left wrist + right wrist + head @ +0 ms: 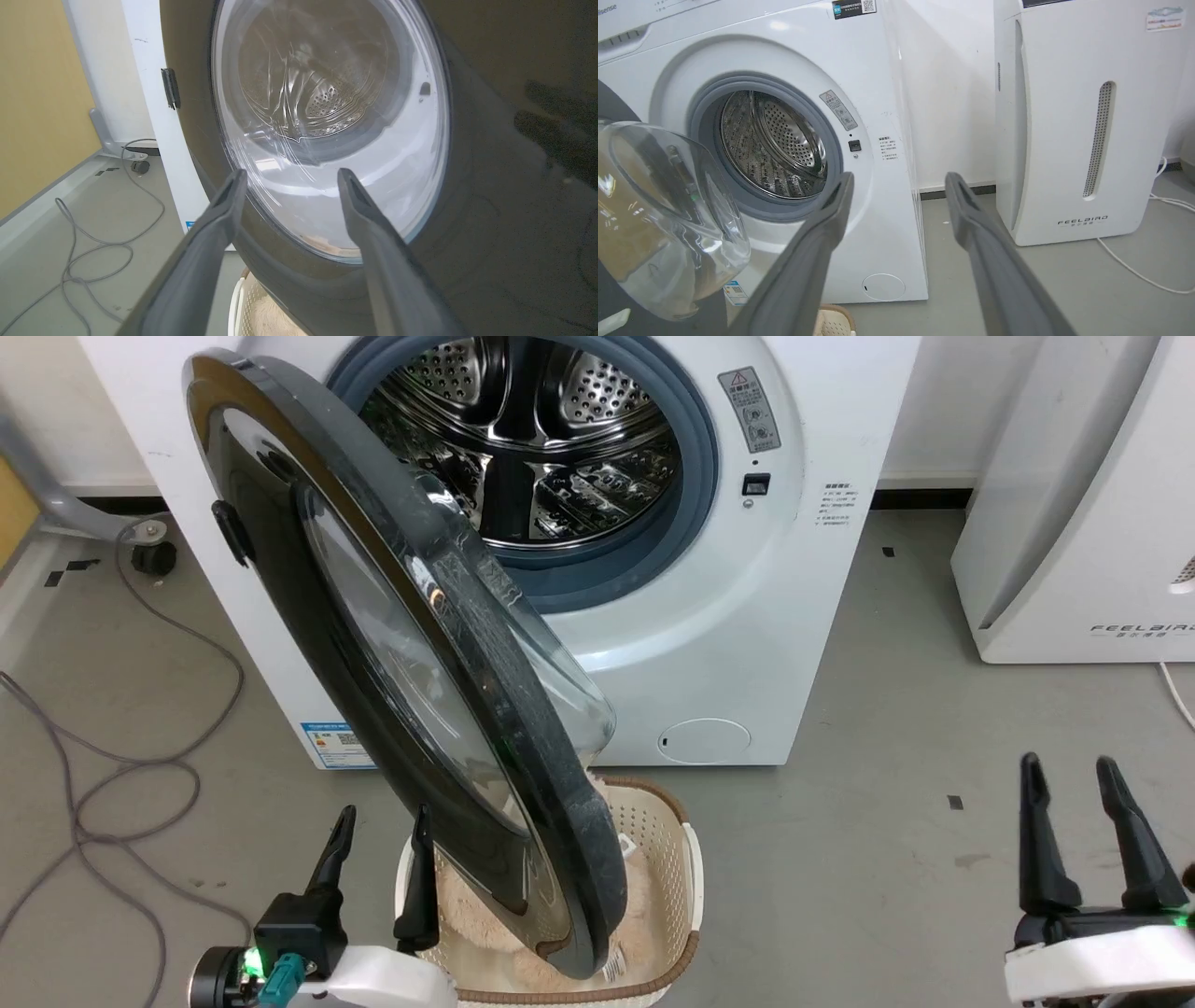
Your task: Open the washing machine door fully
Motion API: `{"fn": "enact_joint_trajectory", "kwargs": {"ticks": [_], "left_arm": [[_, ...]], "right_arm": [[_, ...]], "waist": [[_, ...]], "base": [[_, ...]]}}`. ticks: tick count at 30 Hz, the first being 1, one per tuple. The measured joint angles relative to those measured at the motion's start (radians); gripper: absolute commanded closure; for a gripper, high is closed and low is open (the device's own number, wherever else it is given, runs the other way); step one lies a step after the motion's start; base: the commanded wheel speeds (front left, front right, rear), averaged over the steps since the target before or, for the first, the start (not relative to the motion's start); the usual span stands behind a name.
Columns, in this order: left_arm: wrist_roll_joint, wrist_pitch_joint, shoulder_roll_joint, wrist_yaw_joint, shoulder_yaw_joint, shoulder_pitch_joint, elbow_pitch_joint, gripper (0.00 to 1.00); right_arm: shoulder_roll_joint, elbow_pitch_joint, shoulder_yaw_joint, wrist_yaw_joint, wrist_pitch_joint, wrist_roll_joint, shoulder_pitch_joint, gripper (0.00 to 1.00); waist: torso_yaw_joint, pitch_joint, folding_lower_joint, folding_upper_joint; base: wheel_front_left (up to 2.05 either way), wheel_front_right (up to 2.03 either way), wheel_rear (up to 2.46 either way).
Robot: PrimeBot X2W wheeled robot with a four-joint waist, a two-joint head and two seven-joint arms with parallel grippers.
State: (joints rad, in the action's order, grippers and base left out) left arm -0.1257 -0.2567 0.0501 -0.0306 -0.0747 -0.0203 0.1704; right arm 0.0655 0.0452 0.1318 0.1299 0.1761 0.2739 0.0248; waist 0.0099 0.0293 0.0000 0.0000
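A: Which step is reached?
B: The door (411,653) is seen half open, left of centre. The left gripper (384,821) and right gripper (1068,765) are held empty, fingers wide.
A: Next?
B: Probably its edge must be swung further left, from the inner side.

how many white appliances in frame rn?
2. The washing machine stands at centre in the head view. The tall white unit stands on the floor to its right, with a gap between them. More may sit outside the frame.
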Motion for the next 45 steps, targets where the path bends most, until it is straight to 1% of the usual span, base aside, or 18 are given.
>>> {"fn": "enact_joint_trajectory", "kwargs": {"ticks": [2, 6, 9, 16, 17, 18, 19, 25, 30, 36, 39, 45], "left_arm": [[0.000, 0.000, 0.000, 0.000, 0.002, 0.000, 0.000, 0.00], [0.000, 0.000, 0.000, 0.000, 0.004, 0.000, 0.000, 0.00], [0.001, 0.000, 0.000, 0.004, 0.005, 0.000, 0.001, 0.00], [0.007, 0.000, 0.000, 0.007, 0.008, 0.000, 0.004, 0.00], [0.008, 0.000, 0.000, 0.007, 0.008, 0.000, 0.005, 0.20], [0.008, 0.000, 0.000, 0.007, 0.008, 0.000, 0.006, 0.68], [0.008, 0.000, 0.000, 0.008, 0.009, 0.000, 0.007, 1.00], [0.008, 0.000, 0.000, 0.017, 0.010, 0.000, -0.004, 1.00], [0.009, 0.000, 0.002, 0.032, 0.012, 0.000, -0.066, 1.00], [0.024, 0.000, 0.011, 0.034, 0.013, -0.005, -0.182, 1.00], [0.035, -0.001, 0.024, 0.033, 0.014, -0.015, -0.246, 1.00], [0.048, 0.025, 0.030, 0.025, 0.004, -0.064, -0.418, 1.00]], "right_arm": [[-0.005, 0.051, -0.008, 0.000, -0.038, -0.093, 0.016, 0.00], [-0.008, 0.105, -0.052, 0.000, -0.096, -0.203, 0.054, 0.00], [-0.011, 0.107, -0.072, 0.000, -0.122, -0.229, 0.081, 0.00], [-0.011, 0.064, -0.073, 0.000, -0.121, -0.228, 0.099, 0.00], [-0.011, 0.062, -0.073, 0.000, -0.120, -0.227, 0.099, 0.00], [-0.011, 0.060, -0.074, 0.000, -0.120, -0.227, 0.099, 0.00], [-0.011, 0.058, -0.074, 0.000, -0.120, -0.227, 0.099, 0.00], [-0.011, 0.054, -0.074, 0.000, -0.119, -0.224, 0.099, 0.00], [-0.011, 0.054, -0.072, 0.000, -0.119, -0.215, 0.099, 0.00], [-0.011, 0.053, -0.067, 0.000, -0.119, -0.212, 0.099, 0.00], [-0.011, 0.053, -0.067, 0.000, -0.119, -0.212, 0.099, 0.00], [-0.011, 0.051, -0.060, 0.000, -0.119, -0.211, 0.099, 0.00]], "waist": [[0.001, 0.001, 0.0000, 0.0000], [0.003, 0.005, 0.0000, 0.0000], [0.006, 0.008, 0.0000, 0.0000], [0.007, 0.012, 0.0001, 0.0000], [0.007, 0.011, 0.0000, 0.0000], [0.007, 0.011, 0.0000, 0.0000], [0.007, 0.011, 0.0000, 0.0000], [0.009, 0.011, 0.0000, 0.0000], [0.010, 0.014, 0.0000, 0.0000], [0.012, 0.016, 0.0000, 0.0000], [0.012, 0.015, 0.0000, 0.0000], [0.017, 0.015, 0.0000, 0.0000]], "base": [[0.00, 0.00, 0.00], [0.00, 0.00, 0.00], [0.00, 0.00, 0.00], [0.00, 0.00, 0.00], [0.00, 0.00, 0.00], [0.00, 0.00, 0.00], [0.00, 0.00, 0.00], [0.00, 0.00, 0.00], [0.00, 0.00, 0.00], [0.00, 0.00, 0.00], [0.00, 0.00, 0.00], [0.00, 0.00, 0.00]]}}
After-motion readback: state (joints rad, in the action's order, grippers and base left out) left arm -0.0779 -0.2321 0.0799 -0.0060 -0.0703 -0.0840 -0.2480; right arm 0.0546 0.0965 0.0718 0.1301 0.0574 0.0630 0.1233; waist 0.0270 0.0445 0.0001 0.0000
